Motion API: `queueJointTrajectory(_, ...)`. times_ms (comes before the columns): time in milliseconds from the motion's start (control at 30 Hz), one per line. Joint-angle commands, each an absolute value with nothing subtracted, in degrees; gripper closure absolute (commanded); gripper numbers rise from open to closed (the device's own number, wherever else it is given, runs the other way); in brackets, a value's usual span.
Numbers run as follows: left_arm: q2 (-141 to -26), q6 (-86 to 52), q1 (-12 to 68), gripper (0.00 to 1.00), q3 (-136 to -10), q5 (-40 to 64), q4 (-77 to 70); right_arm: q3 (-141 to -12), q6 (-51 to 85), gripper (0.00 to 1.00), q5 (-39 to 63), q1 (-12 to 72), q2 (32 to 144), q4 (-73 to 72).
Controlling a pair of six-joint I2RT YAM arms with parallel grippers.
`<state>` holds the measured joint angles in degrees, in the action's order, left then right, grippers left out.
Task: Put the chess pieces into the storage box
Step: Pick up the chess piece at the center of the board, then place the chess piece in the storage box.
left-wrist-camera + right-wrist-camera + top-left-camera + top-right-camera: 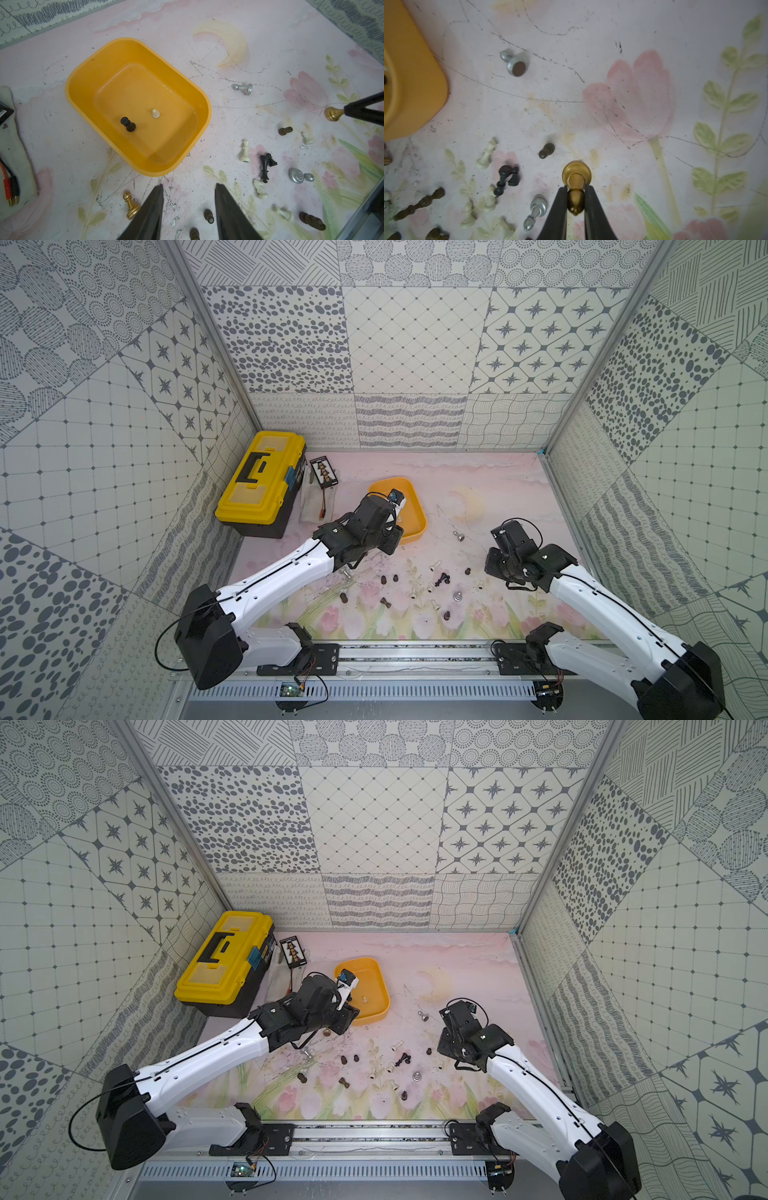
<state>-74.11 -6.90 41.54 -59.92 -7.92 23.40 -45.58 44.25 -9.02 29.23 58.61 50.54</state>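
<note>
Mostly bare mat beyond storage box

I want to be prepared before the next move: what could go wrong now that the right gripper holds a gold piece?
1. The right gripper pinches the gold piece only by its rounded head, near the fingertips; it may slip or swing on the way.
2. The left gripper hangs open beside the storage box; the arms might collide there.
3. A silver piece lies toward the box; a low carry could knock it.

no text or label can be read
</note>
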Motion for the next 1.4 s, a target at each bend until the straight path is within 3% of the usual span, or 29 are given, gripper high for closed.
queueJointTrajectory(0,-72.5,-7.5,41.7,0.55,-59.9,-12.0,19.7,-52.6,40.5,0.88,-7.5,31.0,63.9,45.7)
queueJointTrajectory(333,-65.0,-8.9,41.3,0.53,-54.2,-23.0,16.4,-76.8,31.5,0.89,-4.5,36.5,92.4,33.0)
queueJointTrajectory(500,-64.2,-9.0,40.6,0.53,-53.4,-23.3,14.9,-90.5,25.8,0.94,-0.6,37.7,106.9,36.5)
queueJointTrajectory(1033,-70.9,-9.7,38.2,0.53,-55.9,-19.9,9.9,-111.0,21.5,0.89,-6.5,38.5,129.7,45.2)
queueJointTrajectory(1233,-70.8,-10.0,38.1,0.53,-54.9,-19.8,9.2,-111.8,21.7,0.81,-7.5,38.5,131.4,45.8)
queueJointTrajectory(1367,-71.0,-10.5,38.1,0.53,-54.4,-19.1,8.7,-112.0,22.7,0.59,-8.2,38.6,130.7,46.2)
